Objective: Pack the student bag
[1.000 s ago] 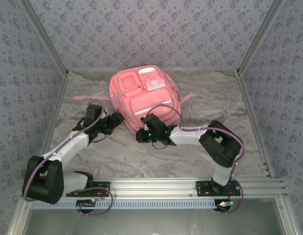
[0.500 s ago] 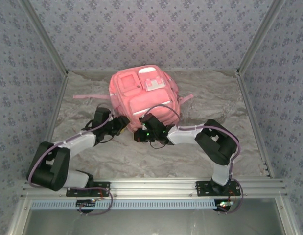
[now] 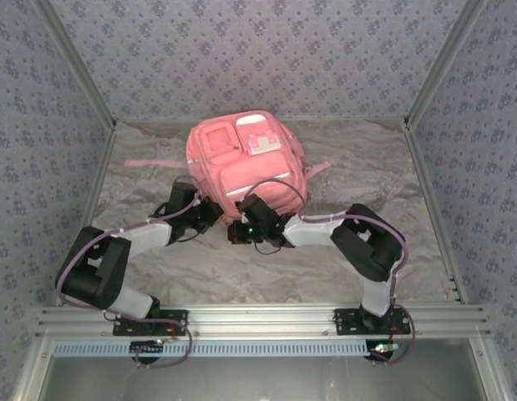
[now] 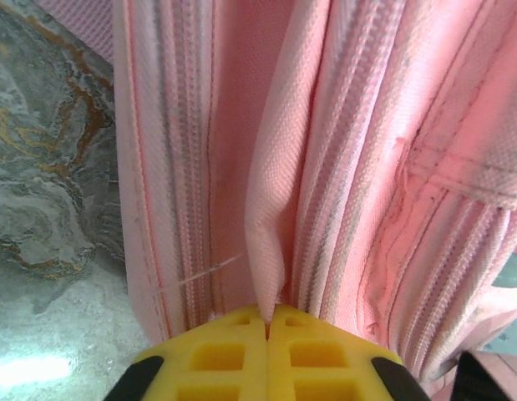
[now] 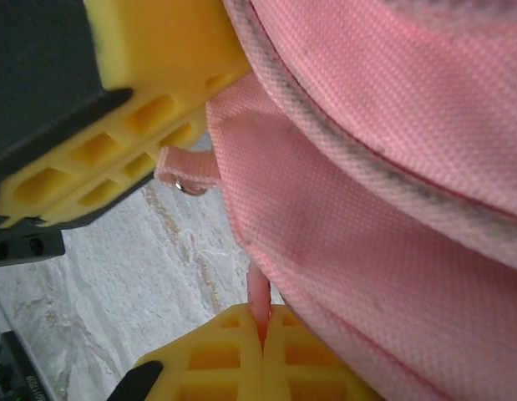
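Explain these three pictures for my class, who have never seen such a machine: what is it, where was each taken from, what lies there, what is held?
The machine is two robot arms, a left arm and a right arm, bolted side by side at the near edge of a marble-patterned table. The wide picture comes from a fixed camera above and behind them. On the table lies a pink student bag, pockets facing up. The two close-ups come from a camera on each wrist. Each arm ends in a yellow two-fingered end effector. The left end effector is shut on a fold of the bag's fabric beside its zips. The right end effector is shut on a thin pink zip pull of the bag.
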